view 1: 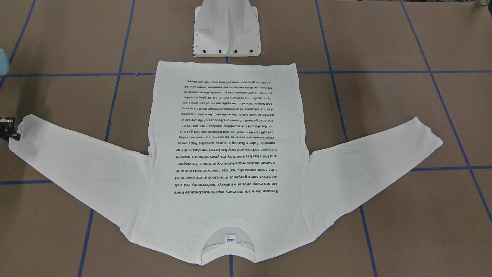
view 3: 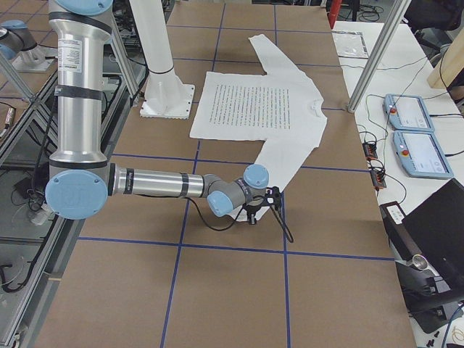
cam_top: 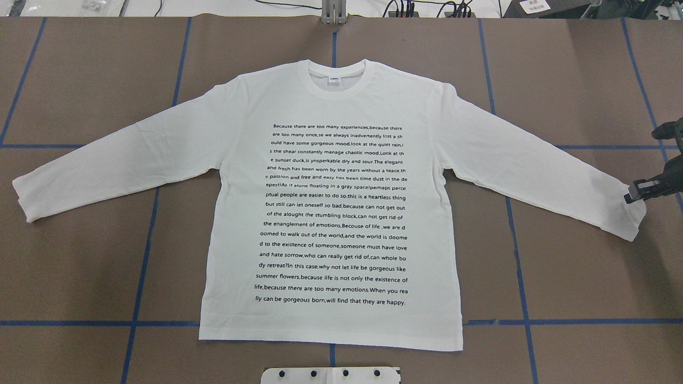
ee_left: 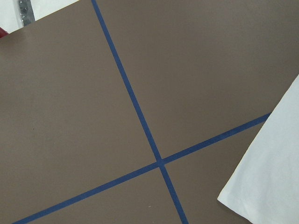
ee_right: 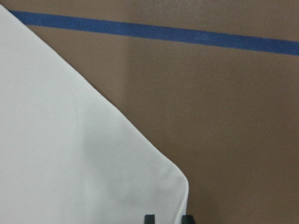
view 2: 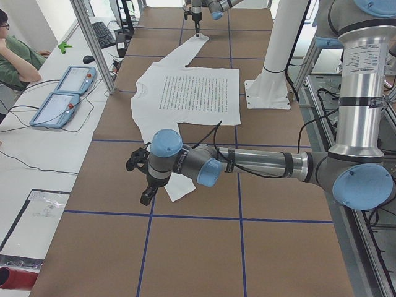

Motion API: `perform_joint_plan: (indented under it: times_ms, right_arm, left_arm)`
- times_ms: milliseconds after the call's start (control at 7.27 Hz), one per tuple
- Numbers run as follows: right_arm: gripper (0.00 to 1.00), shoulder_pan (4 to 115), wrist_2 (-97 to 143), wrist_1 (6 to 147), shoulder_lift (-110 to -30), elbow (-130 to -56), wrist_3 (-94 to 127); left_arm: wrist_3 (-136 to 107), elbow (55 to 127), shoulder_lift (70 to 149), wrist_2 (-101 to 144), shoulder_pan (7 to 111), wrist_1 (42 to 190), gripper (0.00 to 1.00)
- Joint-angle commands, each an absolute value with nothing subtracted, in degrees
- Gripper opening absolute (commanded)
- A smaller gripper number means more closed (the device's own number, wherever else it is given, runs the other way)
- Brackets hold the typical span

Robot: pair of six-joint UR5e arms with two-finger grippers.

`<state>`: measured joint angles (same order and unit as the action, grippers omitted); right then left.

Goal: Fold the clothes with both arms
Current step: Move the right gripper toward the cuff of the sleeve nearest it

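Observation:
The white long-sleeved shirt (cam_top: pixel 331 213) lies flat and face up on the brown table, both sleeves spread out and the black text block showing. My right gripper (cam_top: pixel 632 196) is down at the end of the sleeve on the overhead view's right. In the right wrist view its fingertips (ee_right: pixel 149 218) stand slightly apart at the cuff corner (ee_right: pixel 154 186), holding nothing. My left gripper (view 2: pixel 145 195) shows only in the exterior left view, just beside the other sleeve's cuff (view 2: pixel 176 189); I cannot tell whether it is open or shut. The left wrist view catches only that cuff's corner (ee_left: pixel 266 177).
The white pedestal base (view 1: pixel 226 30) stands just behind the shirt's hem. Blue tape lines (cam_top: pixel 144 256) grid the table. Two teach pendants (view 2: pixel 62 93) lie on a side bench, where a person (view 2: pixel 12 55) sits. Bare table surrounds both cuffs.

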<state>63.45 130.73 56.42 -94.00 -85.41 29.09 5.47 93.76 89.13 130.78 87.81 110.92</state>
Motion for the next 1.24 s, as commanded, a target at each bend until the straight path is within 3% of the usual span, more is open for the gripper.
perform_joint_plan:
  times_ms: [0,275,413,550,825,1100]
  right_arm:
    - [0.34,63.46,130.52,56.51,-94.31,-85.26,29.09]
    - [0.30,63.37,130.34,56.69,-94.39,-84.90,29.09]
    - [0.07,63.20,130.34,57.21,-94.22,-84.90,29.09]
    - [0.00,63.19,130.08,58.87,-94.13,-85.69,29.09]
    - [0.00,63.28,130.95,58.79,-96.41,-93.73,29.35]
    - [0.00,63.11,134.37,59.94,-93.02,-101.75,43.84]
  left_arm:
    - [5.19,93.69,89.21,130.78,87.80,111.00,1.00]
    - [5.19,93.95,89.21,130.87,87.80,111.01,1.00]
    - [5.19,93.96,89.21,130.78,87.80,111.01,1.00]
    - [5.10,93.87,89.21,130.78,87.80,110.92,1.00]
    - [5.10,93.78,89.21,130.87,87.80,110.92,1.00]
    - [5.27,93.60,89.30,130.78,87.80,110.92,1.00]
